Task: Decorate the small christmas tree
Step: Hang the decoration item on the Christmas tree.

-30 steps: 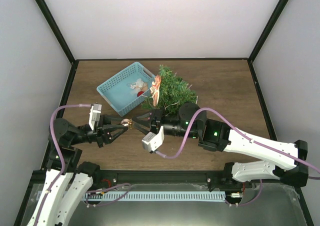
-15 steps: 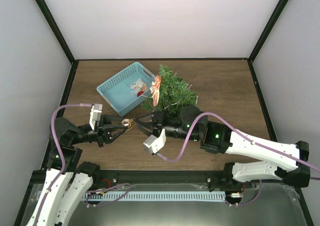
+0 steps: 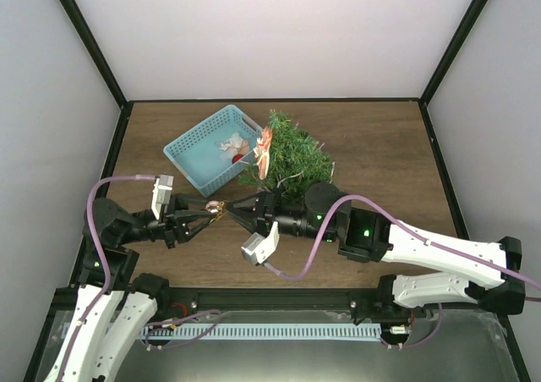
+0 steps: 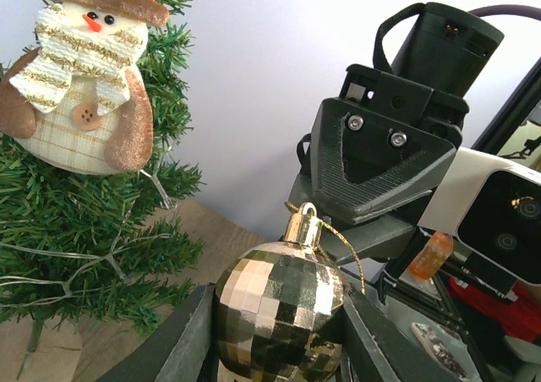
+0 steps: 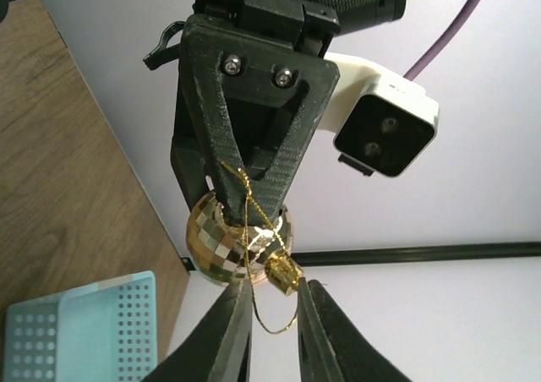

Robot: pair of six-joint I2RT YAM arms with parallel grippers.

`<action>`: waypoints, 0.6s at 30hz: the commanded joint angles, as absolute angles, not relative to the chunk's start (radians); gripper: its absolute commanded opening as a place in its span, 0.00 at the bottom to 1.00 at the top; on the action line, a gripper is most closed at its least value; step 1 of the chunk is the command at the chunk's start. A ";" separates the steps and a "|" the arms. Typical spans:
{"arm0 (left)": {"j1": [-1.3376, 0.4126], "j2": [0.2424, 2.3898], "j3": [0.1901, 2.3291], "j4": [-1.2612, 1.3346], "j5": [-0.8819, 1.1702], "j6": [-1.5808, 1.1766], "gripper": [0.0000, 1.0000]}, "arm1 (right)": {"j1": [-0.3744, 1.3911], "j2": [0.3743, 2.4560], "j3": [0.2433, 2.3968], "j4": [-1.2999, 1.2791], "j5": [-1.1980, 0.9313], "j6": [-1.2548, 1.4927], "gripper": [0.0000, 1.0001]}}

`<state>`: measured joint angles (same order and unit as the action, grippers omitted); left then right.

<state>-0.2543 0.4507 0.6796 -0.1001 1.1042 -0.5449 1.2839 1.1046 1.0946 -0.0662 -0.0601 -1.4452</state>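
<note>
The small christmas tree [image 3: 292, 150] stands at the back middle of the table with a snowman figure [image 3: 264, 154] hung on its left side; the left wrist view shows the tree [image 4: 84, 221] and the snowman [image 4: 80, 86] close up. My left gripper [image 3: 209, 210] is shut on a gold mirror-tile ball [image 3: 215, 206], held above the table, its gold cap [image 4: 302, 226] pointing at the right gripper. My right gripper [image 3: 230, 210] meets it tip to tip. Its fingers [image 5: 275, 293] stand narrowly apart on either side of the cap [image 5: 283, 272], and the gold string loop [image 5: 270, 323] hangs between them.
A light-blue plastic basket [image 3: 188, 159] sits left of the tree with a few ornaments [image 3: 230, 144] inside; its corner shows in the right wrist view [image 5: 76, 323]. Black frame posts and white walls border the table. Both arms stretch across the near half.
My right gripper drew back, then came left up to the ball and narrowed its fingers around the cap and string. The left gripper and the ball have stayed put.
</note>
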 commanded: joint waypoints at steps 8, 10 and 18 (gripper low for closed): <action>-0.256 0.448 0.702 -0.117 1.124 -0.528 0.28 | 1.297 1.107 1.089 -0.034 -0.042 -1.441 0.20; -0.256 0.448 0.706 -0.117 1.126 -0.530 0.28 | 1.298 1.111 1.092 -0.032 -0.036 -1.442 0.20; -0.256 0.448 0.707 -0.121 1.129 -0.530 0.28 | 1.298 1.131 1.102 -0.029 -0.040 -1.439 0.21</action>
